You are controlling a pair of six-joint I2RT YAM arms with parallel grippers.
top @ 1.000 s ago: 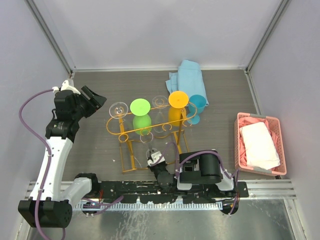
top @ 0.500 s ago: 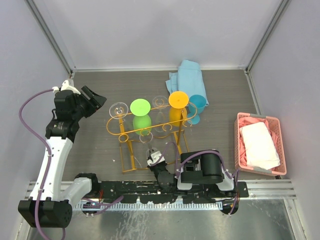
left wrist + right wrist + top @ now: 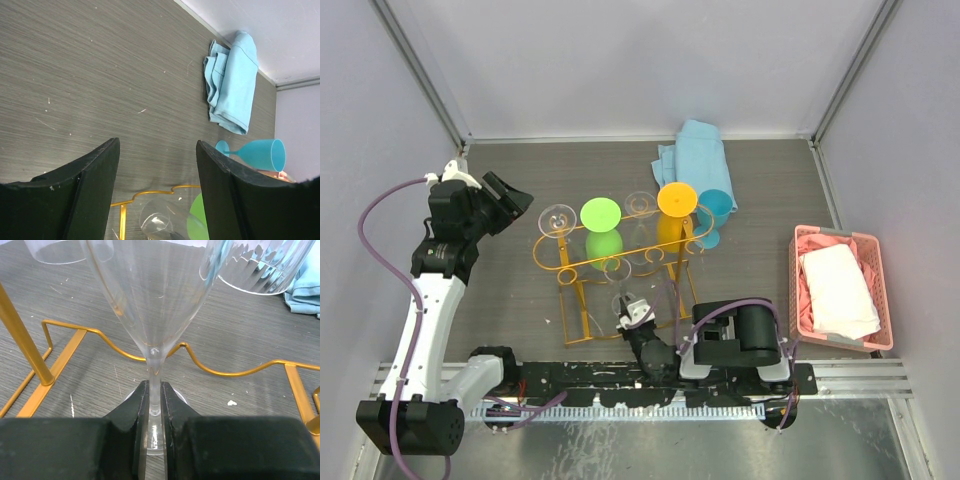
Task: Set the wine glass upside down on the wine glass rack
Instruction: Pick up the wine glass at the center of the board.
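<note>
A clear wine glass point(image 3: 150, 290) has its thin stem pinched between my right gripper's point(image 3: 155, 390) fingers, just above its round foot, with the bowl on the far side of them. In the top view that gripper point(image 3: 632, 318) and glass point(image 3: 623, 298) sit at the near side of the orange-gold wine glass rack point(image 3: 582, 265). The rack's base wire point(image 3: 225, 373) runs just behind the stem. My left gripper point(image 3: 507, 200) hangs open left of the rack with nothing in it. Its view looks down on the rack's rail point(image 3: 150, 192).
On the rack hang a clear glass point(image 3: 557, 217), a green one point(image 3: 600, 213), another clear one point(image 3: 640, 205) and an orange one point(image 3: 677, 198). A blue glass point(image 3: 713, 215) stands beside a blue cloth point(image 3: 695, 160). A pink basket point(image 3: 798, 290) with white cloth stands right.
The right arm's body has shifted a little to the right and its gripper has risen slightly with the glass. The left arm has not moved.
</note>
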